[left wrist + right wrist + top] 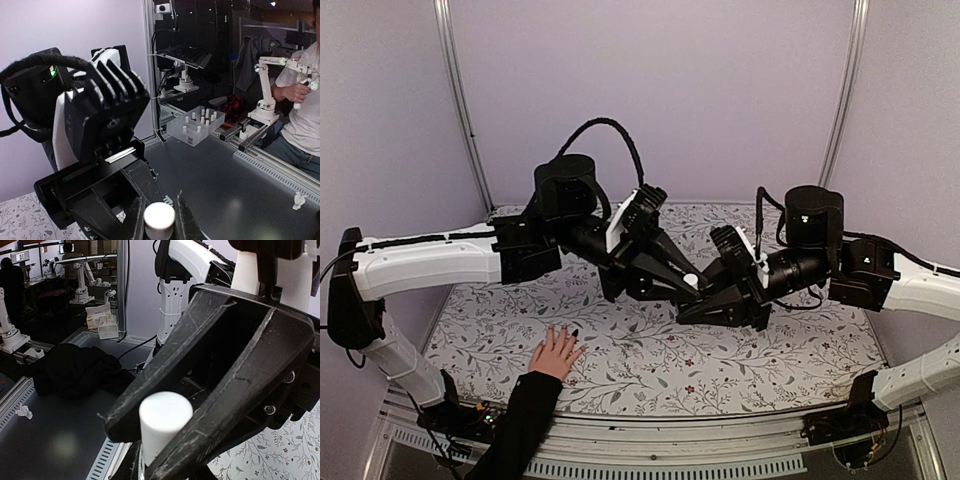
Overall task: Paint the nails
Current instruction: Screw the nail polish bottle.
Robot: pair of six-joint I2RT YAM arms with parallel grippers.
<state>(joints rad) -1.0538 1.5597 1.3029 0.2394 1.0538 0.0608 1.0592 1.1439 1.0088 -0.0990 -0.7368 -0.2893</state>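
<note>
A light-skinned hand (556, 352) with a black sleeve lies flat on the floral tablecloth at the near left, fingers spread. Its nails (560, 332) are too small to read for polish. Both grippers meet in mid-air above the table's middle, right of the hand. My left gripper (692, 284) (159, 222) is shut on a white cap (159, 219) (165, 422). From the right, my right gripper (688, 308) (142, 471) is shut just under that cap on the small bottle, whose body is almost wholly hidden. The left gripper's black fingers (235, 385) fill the right wrist view.
The floral cloth (650, 360) covers the table between pale side walls and metal posts (465, 110). Both black forearms cross the table's middle. Beyond the cell stand a dark bench, a clear box of small white pieces (196, 124) and a seated person (302, 115).
</note>
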